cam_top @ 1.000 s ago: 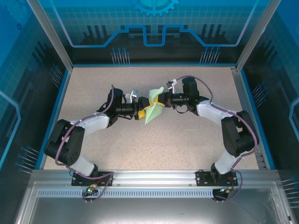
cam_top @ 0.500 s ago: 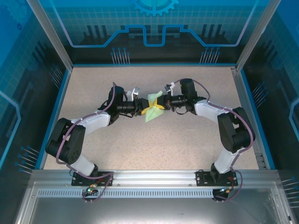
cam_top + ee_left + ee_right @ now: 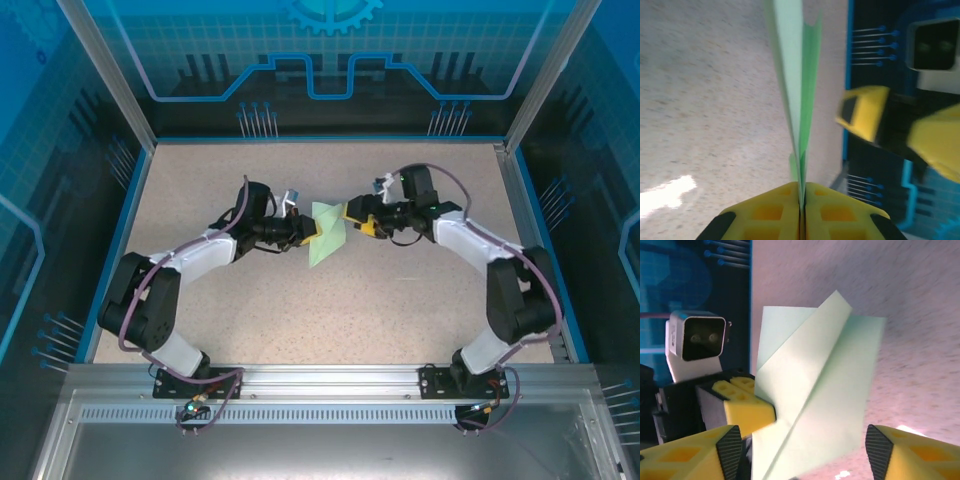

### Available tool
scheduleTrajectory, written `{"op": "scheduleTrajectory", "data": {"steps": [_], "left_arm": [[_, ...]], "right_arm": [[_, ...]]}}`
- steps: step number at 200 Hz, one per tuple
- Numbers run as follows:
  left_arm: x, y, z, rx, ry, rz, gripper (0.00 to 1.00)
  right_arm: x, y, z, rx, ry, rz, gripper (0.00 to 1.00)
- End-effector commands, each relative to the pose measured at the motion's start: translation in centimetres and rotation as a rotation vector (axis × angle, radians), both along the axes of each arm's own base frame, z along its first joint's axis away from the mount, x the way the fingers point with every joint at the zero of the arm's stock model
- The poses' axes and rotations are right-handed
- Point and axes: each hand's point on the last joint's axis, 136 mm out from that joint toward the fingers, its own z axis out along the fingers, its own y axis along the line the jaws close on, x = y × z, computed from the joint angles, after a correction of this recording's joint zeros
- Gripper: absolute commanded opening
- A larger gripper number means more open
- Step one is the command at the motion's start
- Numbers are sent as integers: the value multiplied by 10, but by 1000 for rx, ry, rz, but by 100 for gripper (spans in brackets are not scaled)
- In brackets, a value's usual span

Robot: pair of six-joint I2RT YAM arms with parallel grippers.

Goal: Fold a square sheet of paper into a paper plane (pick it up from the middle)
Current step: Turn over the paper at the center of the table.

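Looking from above, we see the left gripper (image 3: 306, 232) clenched on the green paper (image 3: 328, 232). It holds the paper in the air over the middle of the table (image 3: 420, 310), a little toward the far side. The paper is not flat any more. It is partly folded and stands on its edge, with a longer part that points down toward the near side.

In the left wrist view the two yellow fingers (image 3: 765, 212) are pressed together at the bottom of the picture. The thin edge of the paper (image 3: 796, 95) rises straight out of the seam between them, and we can see two layers of it, one paler and one more green. To the right of the paper is the right gripper (image 3: 895, 132). Its nearer finger is just beside the sheet, but a gap shows between them.

In the right wrist view the right gripper (image 3: 802, 440) is released. Its fingers (image 3: 695, 452) stand wide apart at the two lower corners, and neither of them presses the paper. Ahead of them the paper (image 3: 825, 390) shows its broad face. One flap is folded over on a slant, so a long crease runs from the upper point down to the left. At the left side of the sheet a yellow finger of the left gripper (image 3: 747, 412) grasps its edge. The left arm's camera (image 3: 697, 340) sits above this finger, in front of the blue wall (image 3: 695, 280).
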Motion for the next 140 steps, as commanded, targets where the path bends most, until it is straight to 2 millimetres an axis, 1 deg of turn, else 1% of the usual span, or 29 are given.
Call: {"op": "scheduleTrajectory", "data": {"steps": [1, 5, 15, 32, 53, 67, 78, 93, 108, 125, 140], "left_arm": [[-9, 31, -17, 326, -1, 32, 10], [-7, 36, -16, 372, -8, 41, 10], [-10, 49, -23, 504, 10, 55, 10], [-11, 72, -26, 737, 6, 85, 10], [-11, 98, -18, 1041, -38, 118, 10], [-10, 109, -15, 1208, -57, 129, 10], [-9, 115, -14, 1305, -61, 132, 10], [-6, 119, -16, 1428, -72, 141, 11], [-5, 116, -23, 1512, -73, 128, 11], [-3, 103, -38, 1531, -62, 92, 12], [-4, 82, -64, 1453, -21, 42, 11]], "right_arm": [[-9, -48, -10, -270, -64, -129, 78], [-11, -53, -10, -293, -73, -144, 81], [-14, -65, -10, -346, -94, -178, 86], [-20, -77, -8, -398, -123, -210, 93], [-25, -87, -10, -438, -133, -233, 95], [-27, -92, -13, -459, -130, -248, 96], [-28, -95, -15, -471, -124, -255, 96], [-29, -97, -18, -480, -115, -266, 96], [-30, -100, -21, -489, -104, -273, 96], [-31, -101, -24, -491, -93, -279, 96], [-31, -101, -27, -487, -83, -278, 95]]}}
